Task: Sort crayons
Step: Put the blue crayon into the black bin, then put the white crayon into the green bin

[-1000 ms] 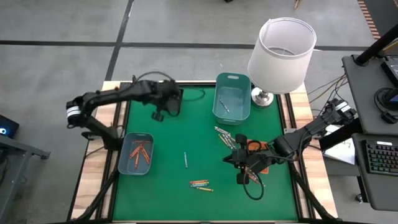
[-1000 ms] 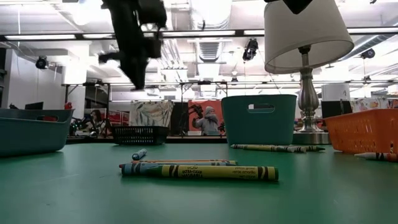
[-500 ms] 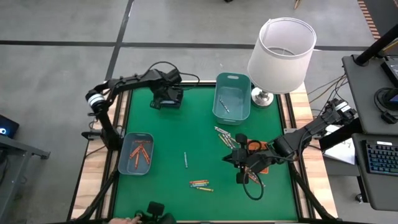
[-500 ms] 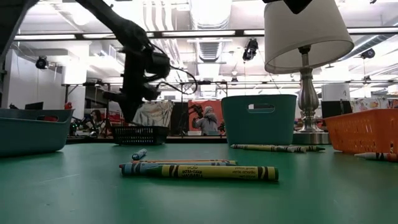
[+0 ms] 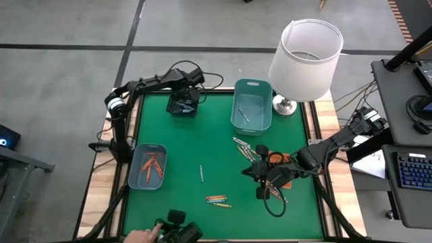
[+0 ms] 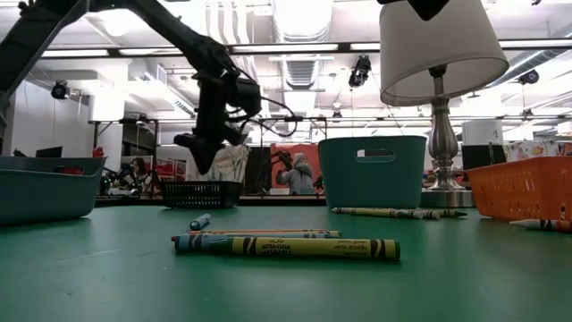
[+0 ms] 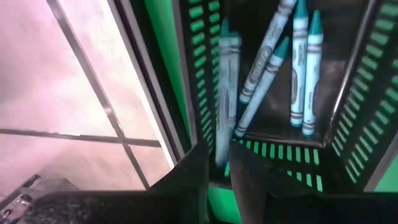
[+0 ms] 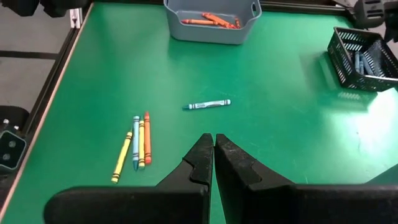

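My left gripper (image 7: 219, 163) hangs over the black mesh basket (image 5: 183, 106) at the table's far left, pointing steeply down into it, fingers a little apart. A blurred blue crayon (image 7: 227, 93) stands between the fingertips and reaches into the basket, where several blue crayons (image 7: 301, 74) lie on the floor. My right gripper (image 8: 213, 146) is shut and holds nothing, above the table's right side. Loose crayons lie flat on the green mat: one blue (image 5: 201, 173), a small bunch (image 5: 217, 200), and another bunch (image 5: 244, 147). My left gripper has the blue crayon's near end (image 7: 221, 155) between its two fingertips, coming from above and slanting down, with the crayon lying along the fingers. The crayon's other end points into the basket. Whether the fingers touch the crayon, I cannot tell.
A grey tray (image 5: 148, 167) with orange crayons sits at the left, a teal bin (image 5: 252, 106) at the far middle, and an orange basket (image 5: 275, 160) under my right arm. A lamp (image 5: 305, 54) stands at the far right. A person's hand (image 5: 142, 236) with a device shows at the near edge.
My left gripper has gone toward the table's far edge and down, tipping away from straight down, and now hangs over the black basket. A person's hand with a dark device has come in at the near edge.
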Robot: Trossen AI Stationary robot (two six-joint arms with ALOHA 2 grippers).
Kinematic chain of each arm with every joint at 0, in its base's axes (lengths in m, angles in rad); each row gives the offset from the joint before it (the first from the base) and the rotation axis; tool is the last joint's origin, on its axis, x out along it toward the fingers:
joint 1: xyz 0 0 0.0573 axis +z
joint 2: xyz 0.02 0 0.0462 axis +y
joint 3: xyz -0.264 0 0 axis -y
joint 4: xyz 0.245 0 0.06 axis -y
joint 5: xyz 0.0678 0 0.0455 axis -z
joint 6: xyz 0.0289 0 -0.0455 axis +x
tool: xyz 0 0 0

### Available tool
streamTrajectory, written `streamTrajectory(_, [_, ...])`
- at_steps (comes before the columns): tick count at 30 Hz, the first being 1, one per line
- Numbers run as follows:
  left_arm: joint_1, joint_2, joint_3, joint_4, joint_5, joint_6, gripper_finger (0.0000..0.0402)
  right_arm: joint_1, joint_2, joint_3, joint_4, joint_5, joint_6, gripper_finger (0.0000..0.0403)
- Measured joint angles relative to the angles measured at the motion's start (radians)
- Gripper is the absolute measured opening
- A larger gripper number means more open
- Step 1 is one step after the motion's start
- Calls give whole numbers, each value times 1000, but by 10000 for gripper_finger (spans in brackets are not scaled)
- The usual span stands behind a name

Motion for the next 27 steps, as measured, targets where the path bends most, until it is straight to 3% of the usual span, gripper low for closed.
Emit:
streamTrajectory(8, [0,-13,59,-5,133,-90,60,0,0,-1,-1,25,61,9])
streamTrajectory(14, [-16,-75,100,6,392,-257,51,-13,0,-2,0,26,131,9])
streamTrajectory(23, [-127,-270,51,167,615,-567,39,-76,0,0,13,25,243,9])
streamTrajectory(27, [-221,-392,-37,308,643,-664,39,-120,9,1,5,20,296,9])
